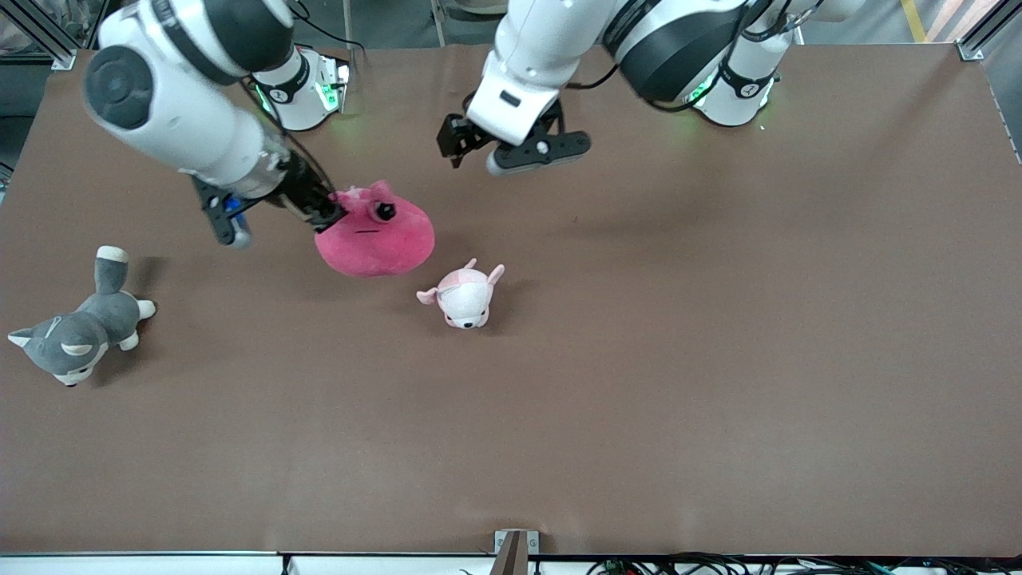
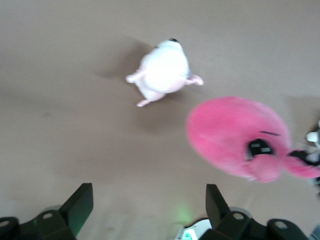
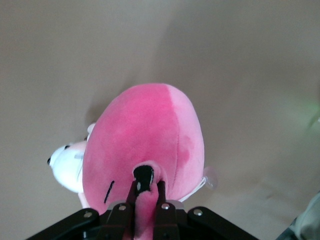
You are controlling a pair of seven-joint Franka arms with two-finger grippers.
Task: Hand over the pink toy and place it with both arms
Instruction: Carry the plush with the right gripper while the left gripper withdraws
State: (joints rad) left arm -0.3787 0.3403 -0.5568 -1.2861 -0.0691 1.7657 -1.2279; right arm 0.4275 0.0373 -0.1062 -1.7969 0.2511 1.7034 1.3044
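Brown matte tabletop (image 1: pixel 639 383) fills the scene, with both arm bases along its upper edge. At the centre of things is the pink toy (image 1: pixel 379 235), hanging above the table from the right gripper (image 1: pixel 334 209), whose fingers are pinched tight on one of its ears beside a dark eye. Nearer to the front camera than the pink toy, and toward the left arm's end, a pale pink-and-white animal plush (image 1: pixel 465 297) lies on the table. A grey-and-white dog plush (image 1: pixel 76 327) lies toward the right arm's end, well apart. The left gripper (image 1: pixel 471 148) hovers over bare table near the pink toy, fingers spread wide and holding nothing.
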